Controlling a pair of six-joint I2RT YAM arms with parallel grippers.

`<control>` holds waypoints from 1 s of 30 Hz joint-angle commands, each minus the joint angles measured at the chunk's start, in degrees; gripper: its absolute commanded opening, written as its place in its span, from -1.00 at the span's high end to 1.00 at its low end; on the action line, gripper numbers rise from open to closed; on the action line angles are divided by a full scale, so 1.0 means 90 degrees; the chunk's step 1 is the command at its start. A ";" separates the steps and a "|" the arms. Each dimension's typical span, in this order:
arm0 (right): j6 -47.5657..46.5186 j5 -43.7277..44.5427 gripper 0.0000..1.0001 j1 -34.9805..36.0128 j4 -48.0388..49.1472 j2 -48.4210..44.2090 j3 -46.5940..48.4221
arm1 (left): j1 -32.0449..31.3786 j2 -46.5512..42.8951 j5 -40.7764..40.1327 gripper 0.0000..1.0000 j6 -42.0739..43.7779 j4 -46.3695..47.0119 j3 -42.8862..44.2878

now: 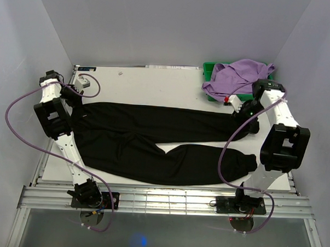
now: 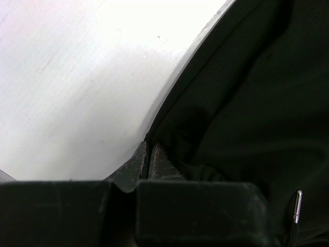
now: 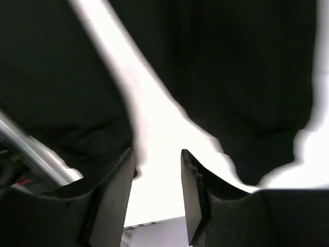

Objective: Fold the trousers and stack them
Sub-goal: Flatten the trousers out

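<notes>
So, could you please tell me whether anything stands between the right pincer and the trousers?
Nothing visible does. The right pincer hangs open over a strip of bare table, with the cloth of the trousers on either side. The purple garment lies farther back in the green bin, out of the way.

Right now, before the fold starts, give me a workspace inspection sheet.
Surface: white table, largely under the trousers.
Job's things: trousers spread flat, waist left, legs running right.
Clutter: lilac garment heaped on green bin, far right corner.
Grippers: left gripper shut on the trousers' waist edge; right gripper open, holding nothing.
Cables: purple cables loop off both arms.
Surroundings: plain grey walls; nothing else seen.
</notes>
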 commanded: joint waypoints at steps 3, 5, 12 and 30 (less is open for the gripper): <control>-0.0572 -0.0093 0.28 0.0182 -0.0213 -0.0229 -0.1637 | -0.0025 -0.0307 -0.0050 1.00 -0.0056 -0.0083 -0.0420; -0.0543 -0.0025 0.43 0.0269 0.0020 -0.0249 -0.2017 | -0.0025 -0.0298 -0.0080 1.00 -0.0154 -0.0073 -0.0430; -0.0406 0.1076 0.60 0.0289 0.1230 0.0044 -0.2984 | -0.0025 -0.0297 -0.0187 1.00 -0.0310 -0.0015 -0.0488; -0.0280 0.0154 -0.15 -0.0189 0.0178 0.0708 -0.0030 | -0.0035 -0.0268 -0.0392 1.00 -0.0310 0.0132 -0.0567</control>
